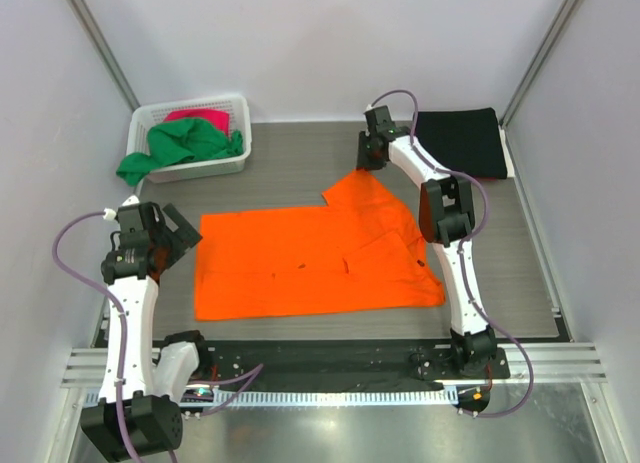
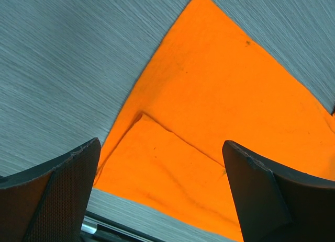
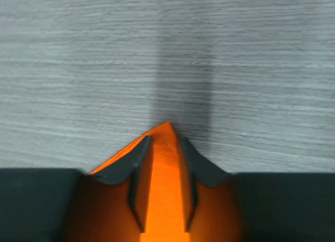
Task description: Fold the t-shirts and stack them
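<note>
A bright orange t-shirt (image 1: pixel 310 258) lies spread on the grey table, its far right part pulled up toward the back. My right gripper (image 1: pixel 370 163) is closing on a corner of the orange t-shirt (image 3: pixel 165 163), with cloth between the fingers (image 3: pixel 137 163). My left gripper (image 1: pixel 180 231) is open and empty, hovering just left of the shirt's left edge (image 2: pixel 172 174). A folded black t-shirt (image 1: pixel 458 141) lies at the back right. A green t-shirt (image 1: pixel 180 145) and a magenta-pink t-shirt (image 1: pixel 200 115) are in the basket.
A white lattice basket (image 1: pixel 240 133) stands at the back left, the green shirt hanging over its left rim. Grey walls close the table on three sides. A metal rail (image 1: pixel 330 368) runs along the near edge.
</note>
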You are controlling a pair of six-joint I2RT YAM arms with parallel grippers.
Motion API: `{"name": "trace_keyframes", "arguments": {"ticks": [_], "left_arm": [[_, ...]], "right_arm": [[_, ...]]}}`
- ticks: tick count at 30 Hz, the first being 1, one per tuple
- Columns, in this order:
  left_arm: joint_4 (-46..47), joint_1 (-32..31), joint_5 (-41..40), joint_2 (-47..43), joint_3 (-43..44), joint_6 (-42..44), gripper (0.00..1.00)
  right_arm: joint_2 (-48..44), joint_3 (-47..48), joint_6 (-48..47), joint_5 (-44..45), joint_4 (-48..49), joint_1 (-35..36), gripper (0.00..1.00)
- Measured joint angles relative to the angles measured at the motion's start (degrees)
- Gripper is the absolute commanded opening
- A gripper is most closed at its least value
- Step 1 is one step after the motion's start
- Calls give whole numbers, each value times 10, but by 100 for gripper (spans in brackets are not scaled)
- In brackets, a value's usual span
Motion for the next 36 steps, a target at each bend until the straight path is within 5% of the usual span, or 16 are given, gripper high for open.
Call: {"name": "trace_keyframes", "arguments": {"ticks": [4,9,14,22,26,36], "left_arm": [[3,0,-3,3,0,3,99],[27,0,-12,70,4,6,93],[62,0,-13,241,51,3,81],[144,-10,-14,455,150,-14,72],[174,-16,-16,515,179,-23,59],[224,-39,-24,582,207,-40,47]], "right_arm": [[-1,-5,0,5,6,0,1],[-3,-8,1,7,6,1,1],[-41,-54,1,9,-8,5,1],[-225,-188,7,3,-7,24,1],[-309,-233,11,-4,6,28,1],[-371,-328,15,-12,14,28,1]]}}
